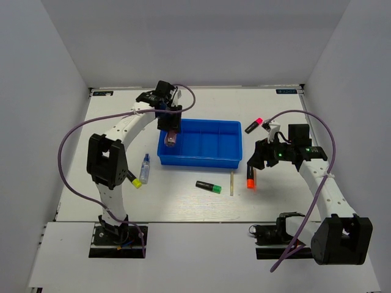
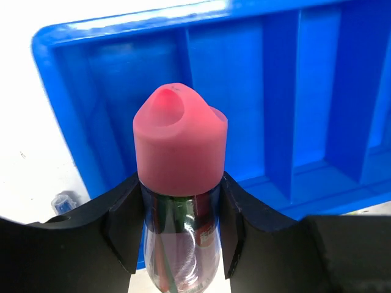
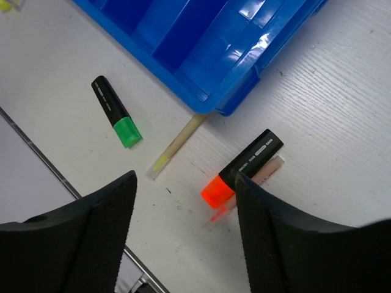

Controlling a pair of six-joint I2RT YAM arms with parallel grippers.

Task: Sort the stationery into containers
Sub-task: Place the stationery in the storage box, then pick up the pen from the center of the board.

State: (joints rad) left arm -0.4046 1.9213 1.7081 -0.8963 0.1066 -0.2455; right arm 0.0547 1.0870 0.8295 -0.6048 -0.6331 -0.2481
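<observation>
Glossy blue plastic tray (image 3: 263,67)

Table (image 1: 183,207), centre: tray (image 1: 201,162) of four side-by-side compartments. Over its leftmost compartment: capped bottle (image 2: 180,140) (image 1: 171,139), clamped in the left gripper; whether it touches the compartment floor is unclear. Left of the tray: second capped bottle (image 1: 145,168), with a highlighter (image 1: 134,181) just in front of it, partly under the left arm. In front of the tray: second highlighter (image 1: 208,187); thin stick (image 1: 232,182) to its right. Off the tray's front right corner: third highlighter (image 3: 244,166), below the spread right gripper (image 3: 184,180), with a second stick (image 3: 274,166) alongside it. Behind and right of the tray: fourth highlighter (image 1: 254,125).
</observation>
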